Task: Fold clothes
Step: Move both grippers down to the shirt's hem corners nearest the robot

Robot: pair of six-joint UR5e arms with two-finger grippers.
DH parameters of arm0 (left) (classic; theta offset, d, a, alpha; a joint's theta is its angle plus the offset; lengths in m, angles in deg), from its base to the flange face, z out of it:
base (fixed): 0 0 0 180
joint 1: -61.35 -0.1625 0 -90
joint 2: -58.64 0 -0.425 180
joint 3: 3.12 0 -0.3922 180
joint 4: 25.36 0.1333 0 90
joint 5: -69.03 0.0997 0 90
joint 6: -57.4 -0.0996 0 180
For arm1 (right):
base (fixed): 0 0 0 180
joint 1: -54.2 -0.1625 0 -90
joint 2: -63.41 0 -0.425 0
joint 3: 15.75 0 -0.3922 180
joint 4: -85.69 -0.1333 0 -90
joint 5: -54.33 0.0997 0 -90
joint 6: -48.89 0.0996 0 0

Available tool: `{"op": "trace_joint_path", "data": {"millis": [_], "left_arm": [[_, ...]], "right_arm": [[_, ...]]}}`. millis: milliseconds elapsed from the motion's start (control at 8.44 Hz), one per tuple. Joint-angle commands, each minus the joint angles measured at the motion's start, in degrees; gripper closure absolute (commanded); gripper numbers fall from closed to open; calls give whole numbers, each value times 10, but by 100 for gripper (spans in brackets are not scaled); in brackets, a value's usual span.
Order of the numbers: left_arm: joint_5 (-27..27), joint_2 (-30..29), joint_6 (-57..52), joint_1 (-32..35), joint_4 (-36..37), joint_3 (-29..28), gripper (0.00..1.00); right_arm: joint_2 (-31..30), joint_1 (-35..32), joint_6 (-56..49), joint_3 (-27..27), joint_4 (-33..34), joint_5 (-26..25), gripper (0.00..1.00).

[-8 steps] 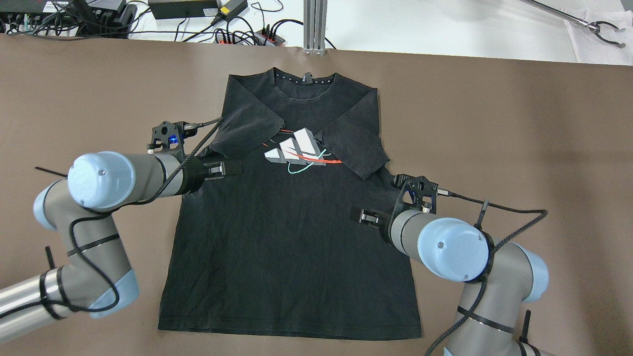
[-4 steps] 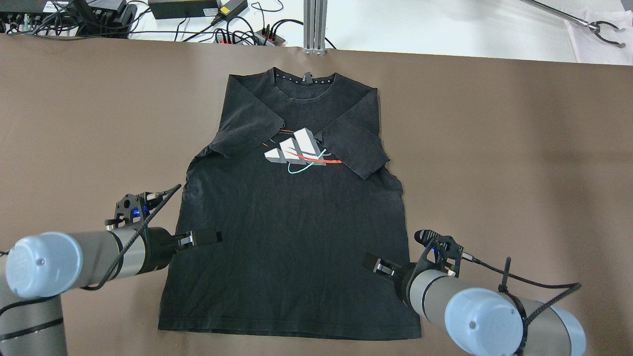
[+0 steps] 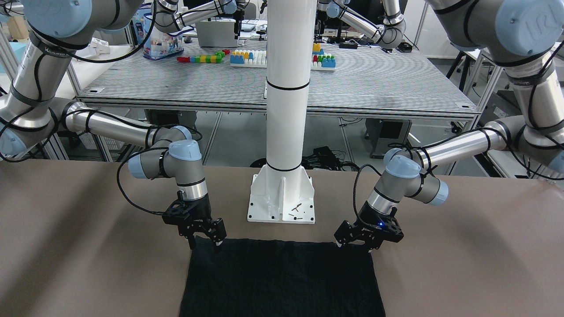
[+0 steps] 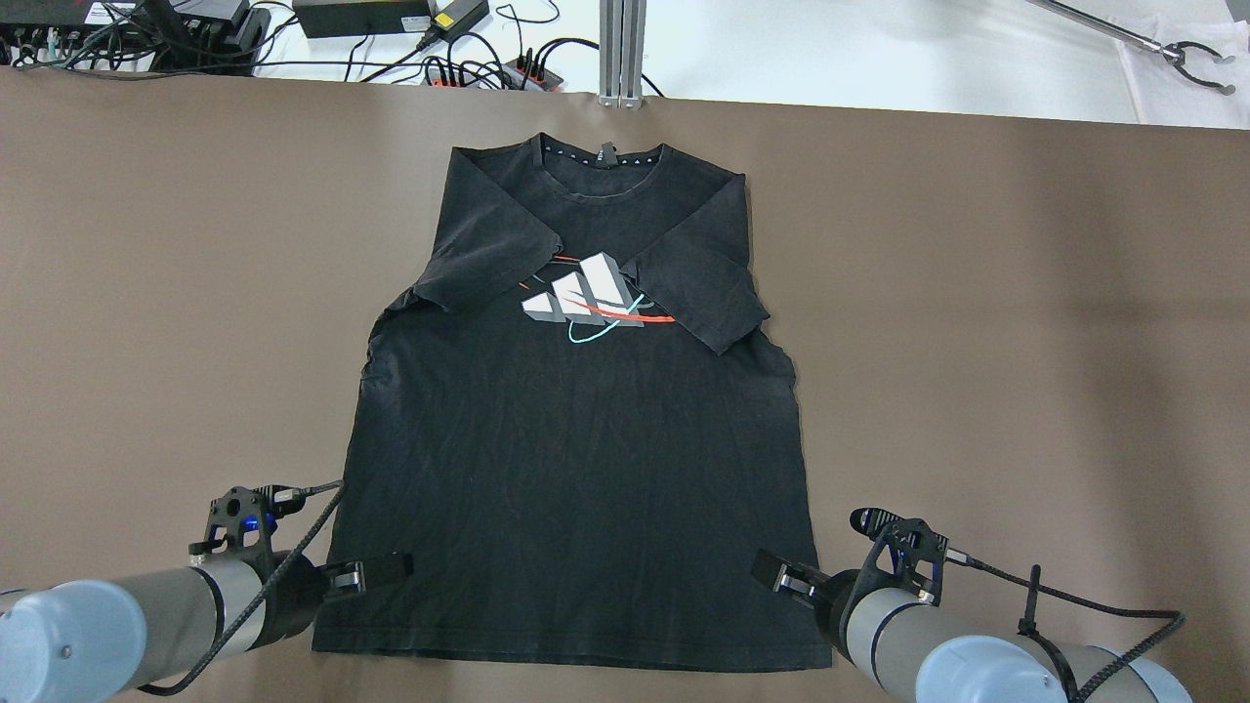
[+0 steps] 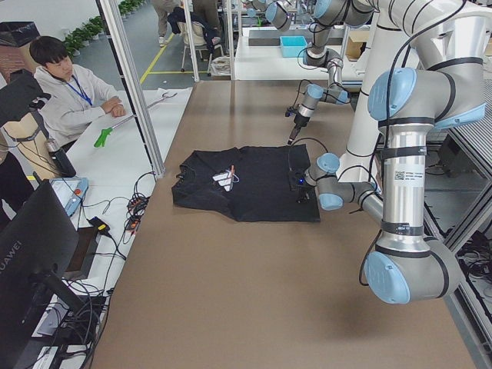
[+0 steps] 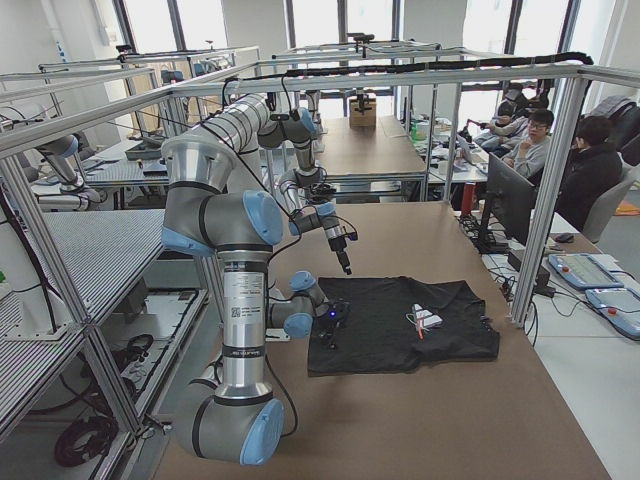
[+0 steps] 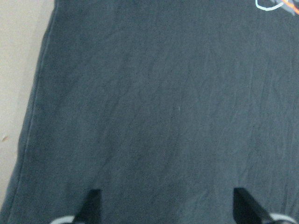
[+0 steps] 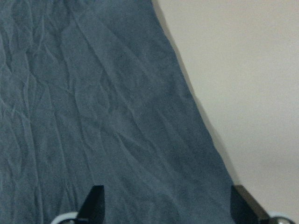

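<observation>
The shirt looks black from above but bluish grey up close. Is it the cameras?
Likely, yes: in the overhead view the shirt reads deep black under even light; in both wrist views, close up, it looks washed-out blue-grey with creases showing, and the table turns pale cream instead of brown.

The T-shirt (image 4: 576, 459) under the left gripper (image 4: 391, 568) and right gripper (image 4: 767, 571) is matt black cloth, faded and finely creased, with a smoother printed logo (image 4: 586, 298) far ahead of them. The table (image 4: 977, 342) just outside each gripper is a smooth, matt brown sheet. The gripper fingers (image 7: 93, 205) look like matt black plastic, and the left arm (image 4: 195, 605) behind is satin grey metal with a glossy pale-blue cap (image 4: 59, 640).
</observation>
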Motion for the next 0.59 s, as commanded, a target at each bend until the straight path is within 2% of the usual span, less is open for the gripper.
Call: {"op": "trace_joint_path", "data": {"millis": [0,474], "left_arm": [[9,53,-30,-28,0,6,0],[20,77,-55,-54,1,5,0]], "right_arm": [[-15,4,-8,-4,-5,-3,5],[-15,7,-11,-4,-5,-3,5]]}}
